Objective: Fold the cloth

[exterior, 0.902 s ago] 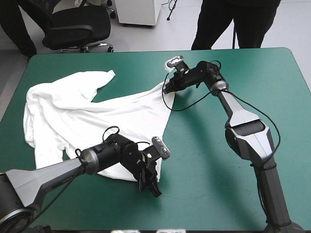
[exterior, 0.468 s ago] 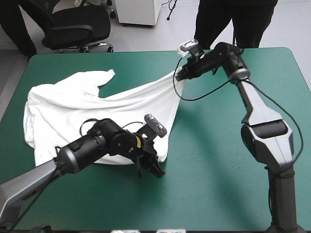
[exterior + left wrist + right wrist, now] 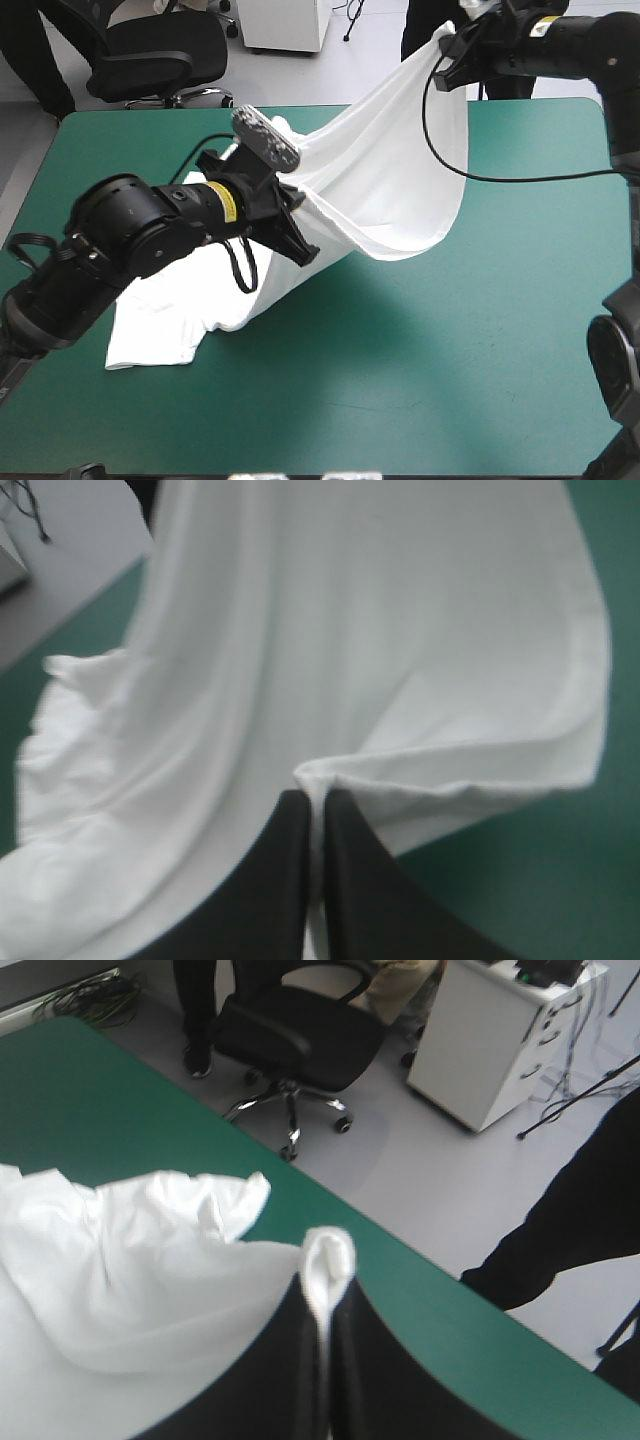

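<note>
White T-shirt (image 3: 400,170) sags between left end effector (image 3: 303,248) and right end effector (image 3: 447,62), each clamped on its edge.

My high camera sits above and behind me, looking forward and down over the teal-green covered counter (image 3: 450,380). Each wrist camera looks along its own pincer: the left pincer (image 3: 315,798) close against the white short-sleeved cloth T-shirt (image 3: 380,630), the right pincer (image 3: 326,1282) raised, facing the counter's far edge. All three share that T-shirt.
</note>
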Available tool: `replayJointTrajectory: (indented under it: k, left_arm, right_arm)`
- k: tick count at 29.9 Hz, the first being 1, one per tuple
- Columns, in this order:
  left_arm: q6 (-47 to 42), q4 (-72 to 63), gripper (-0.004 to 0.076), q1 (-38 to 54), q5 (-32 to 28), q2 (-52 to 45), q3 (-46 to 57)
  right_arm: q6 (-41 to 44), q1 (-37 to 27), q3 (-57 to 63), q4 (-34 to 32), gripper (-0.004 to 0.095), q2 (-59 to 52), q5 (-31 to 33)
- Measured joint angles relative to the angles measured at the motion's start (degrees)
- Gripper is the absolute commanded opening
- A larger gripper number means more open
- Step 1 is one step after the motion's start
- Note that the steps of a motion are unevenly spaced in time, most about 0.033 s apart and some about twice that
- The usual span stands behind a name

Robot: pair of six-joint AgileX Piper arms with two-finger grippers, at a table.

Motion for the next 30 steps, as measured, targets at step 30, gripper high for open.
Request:
replayJointTrajectory:
  k: [30]
  left_arm:
    - [7.8,11.3,-0.0018,0.0,1.1,-1.3,-50.6]
  right_arm:
    - [7.3,-0.1,-0.2,-11.7,-0.0017,-29.6,-10.6]
